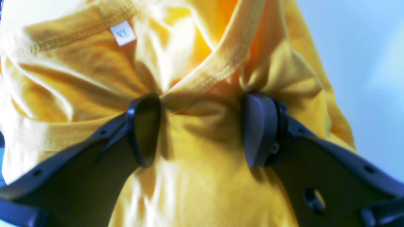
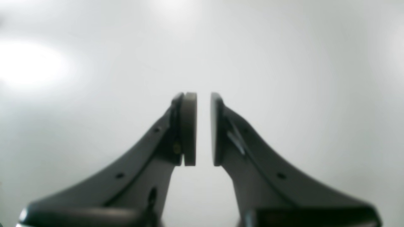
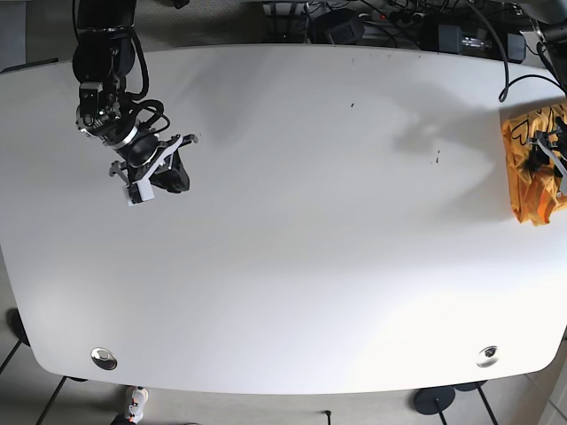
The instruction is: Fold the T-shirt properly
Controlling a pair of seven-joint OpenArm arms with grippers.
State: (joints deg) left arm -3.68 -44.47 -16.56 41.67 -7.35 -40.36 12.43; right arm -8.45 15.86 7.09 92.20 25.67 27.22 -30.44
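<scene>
While the right pincer (image 2: 203, 129) hangs over bare white table (image 3: 292, 221) with its pads drawn close, only a thin slit between them and nothing held, all the action sits on the other side. Over at the far right edge in the base view, the yellow T-shirt (image 3: 530, 173) lies bunched in a crumpled heap, well apart from the right arm (image 3: 133, 133). And here's the left wrist view: the left pincer (image 1: 202, 129) is right in the cloth, its two dark pads set wide apart with a ridge of yellow fabric gathered between them. The ribbed collar band (image 1: 217, 67) crosses just above the pads, and a small white size tag (image 1: 123, 33) reading XL shows at upper left. Whether the pads are actually squeezing the fabric, I cannot tell; they look spread, pressing into the folds.
</scene>
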